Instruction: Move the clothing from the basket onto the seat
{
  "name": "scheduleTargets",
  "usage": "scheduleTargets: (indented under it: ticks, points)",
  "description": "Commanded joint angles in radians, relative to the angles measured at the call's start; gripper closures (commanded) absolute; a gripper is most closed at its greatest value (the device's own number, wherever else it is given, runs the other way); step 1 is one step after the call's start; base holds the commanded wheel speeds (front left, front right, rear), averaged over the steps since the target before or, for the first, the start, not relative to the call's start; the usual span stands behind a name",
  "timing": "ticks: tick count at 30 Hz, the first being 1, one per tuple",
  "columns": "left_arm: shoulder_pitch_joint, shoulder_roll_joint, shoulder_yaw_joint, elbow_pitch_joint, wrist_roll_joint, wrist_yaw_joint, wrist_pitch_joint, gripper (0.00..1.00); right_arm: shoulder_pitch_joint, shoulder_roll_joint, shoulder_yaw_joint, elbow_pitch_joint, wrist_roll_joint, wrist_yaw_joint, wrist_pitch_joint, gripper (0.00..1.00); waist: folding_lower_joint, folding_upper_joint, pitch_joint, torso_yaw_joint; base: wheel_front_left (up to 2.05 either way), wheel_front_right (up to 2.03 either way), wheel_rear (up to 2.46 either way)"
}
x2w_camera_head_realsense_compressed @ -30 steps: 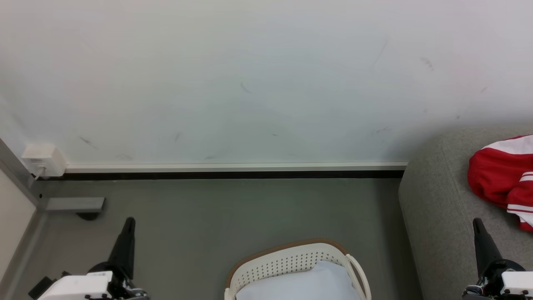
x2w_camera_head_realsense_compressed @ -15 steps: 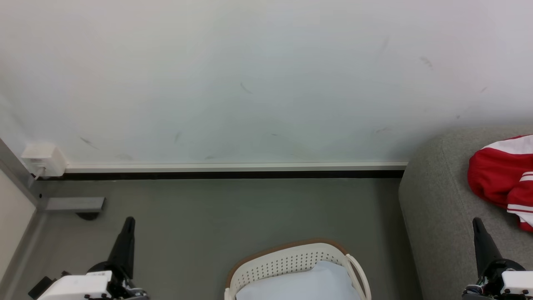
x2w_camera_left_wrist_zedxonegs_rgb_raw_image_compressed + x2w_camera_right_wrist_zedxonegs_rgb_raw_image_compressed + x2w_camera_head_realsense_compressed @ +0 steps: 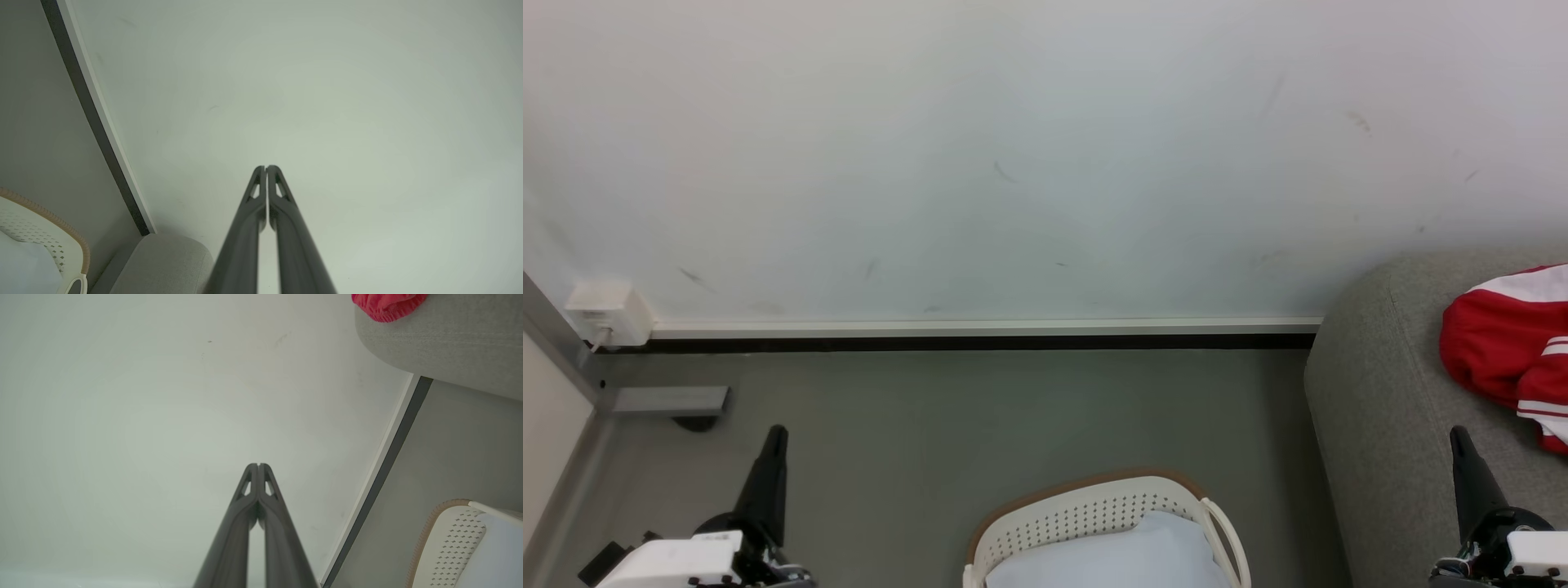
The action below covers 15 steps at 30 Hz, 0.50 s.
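On the seat (image 3: 1380, 425) lies the clothing (image 3: 1494, 351), the basket (image 3: 1078, 510) holding pale cloth (image 3: 1111, 559)

The clothing (image 3: 1499, 351) is bright red with white panels and thin white stripes. The seat (image 3: 1372, 425) is a light grey weave. The basket (image 3: 1086, 513) is white, dotted with small holes, with a tan-brown rim; the cloth (image 3: 1111, 559) in it is pale bluish-white. The wall (image 3: 1013, 163) is off-white with faint dark scuffs, the floor (image 3: 980, 408) dull grey. The left end effector (image 3: 778, 431) and right end effector (image 3: 1455, 433) are black.
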<state>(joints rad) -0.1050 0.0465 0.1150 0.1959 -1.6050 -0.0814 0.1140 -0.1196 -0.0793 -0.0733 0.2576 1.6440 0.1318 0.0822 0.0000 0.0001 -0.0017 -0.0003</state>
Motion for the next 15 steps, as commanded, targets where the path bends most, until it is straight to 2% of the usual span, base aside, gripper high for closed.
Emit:
scheduleTargets:
  ticks: [1,15]
  points:
    - [-0.007,0.007,0.003,-0.003,-0.013,0.001,0.004,1.00,-0.005,-0.007,0.000,-0.005,0.011,-0.002,-0.001,1.00,0.0000,-0.0001,0.000,0.000,0.00,0.00,0.00]
    - [-0.007,0.007,0.003,-0.003,-0.013,0.001,0.004,1.00,-0.005,-0.010,0.005,-0.005,0.016,-0.002,-0.005,1.00,0.0000,-0.0001,0.000,0.000,0.00,0.00,0.00]
